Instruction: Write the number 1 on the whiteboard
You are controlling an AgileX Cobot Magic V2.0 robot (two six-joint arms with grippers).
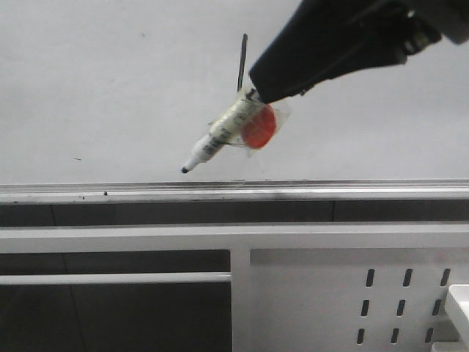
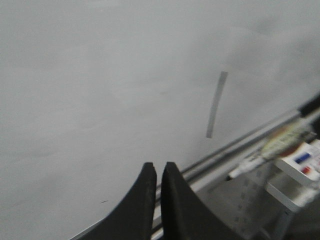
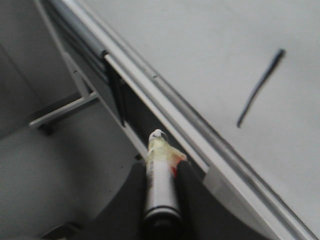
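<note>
the right gripper (image 1: 258,94) is clamping one marker (image 1: 220,132) by the taped upper barrel, its tip pointing down toward the board's lower rail (image 1: 234,192) and looking to be off the surface, though the front view cannot settle that. one stroke, the 1 (image 1: 242,62), is sitting on the whiteboard (image 1: 110,88) a little above the lower edge, roughly mid-width in the front view and partly hidden behind the gripper. the left gripper (image 2: 157,172) is hovering near that same edge with its jaws pressed together and nothing between them.

the marker is likely light, stiff and slightly slick, so the taped section is probably the surest place to hold. the ink is likely smearing easily if brushed. the board is rigid and glossy, needing only gentle tip pressure. below the rail, one perforated panel (image 1: 410,297) is showing. with the stroke drawn, the writing is looking essentially finished.
</note>
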